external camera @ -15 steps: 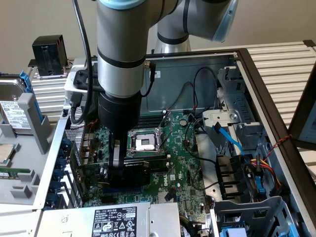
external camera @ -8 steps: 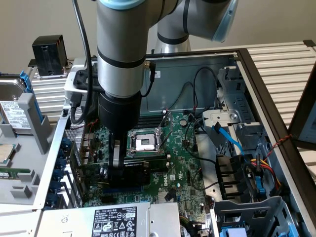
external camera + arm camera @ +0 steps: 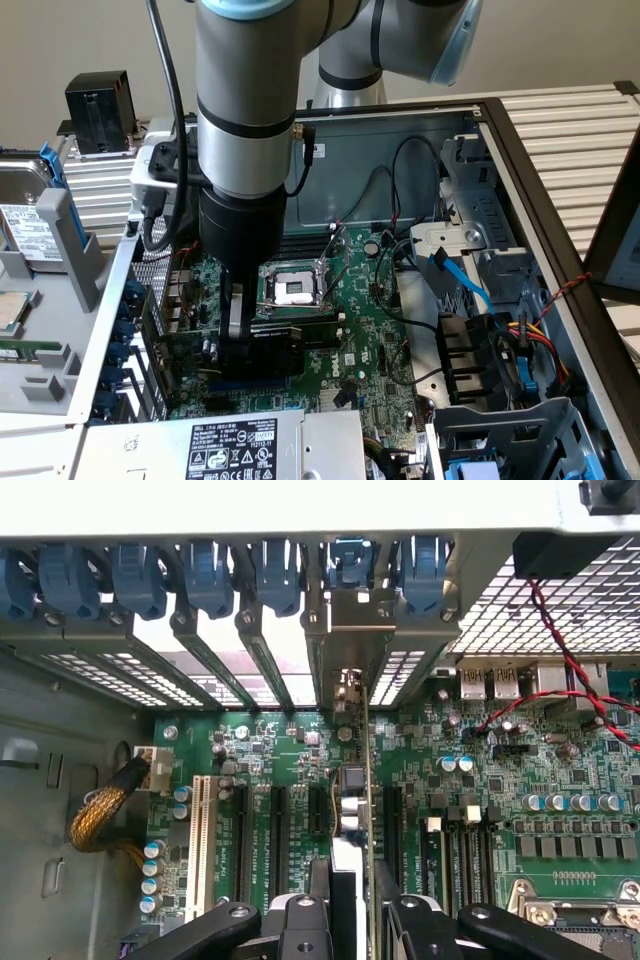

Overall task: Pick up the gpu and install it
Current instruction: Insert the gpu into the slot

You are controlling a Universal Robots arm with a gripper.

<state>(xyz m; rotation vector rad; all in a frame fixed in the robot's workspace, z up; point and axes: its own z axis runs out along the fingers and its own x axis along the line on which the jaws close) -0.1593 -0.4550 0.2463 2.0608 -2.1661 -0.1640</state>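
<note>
My claw (image 3: 352, 925) is gripping the graphics card (image 3: 353, 800), seen edge-on over the green board (image 3: 270, 745). My fingers (image 3: 305, 925) are hiding its lower edge.

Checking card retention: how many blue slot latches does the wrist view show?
7 blue latches, one row along the case's slot openings; an end one is cropped, others may be hidden.

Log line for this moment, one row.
pincer: shut on graphics card | card: upright, edge-on over motherboard slots | bracket: beside slot covers
</note>
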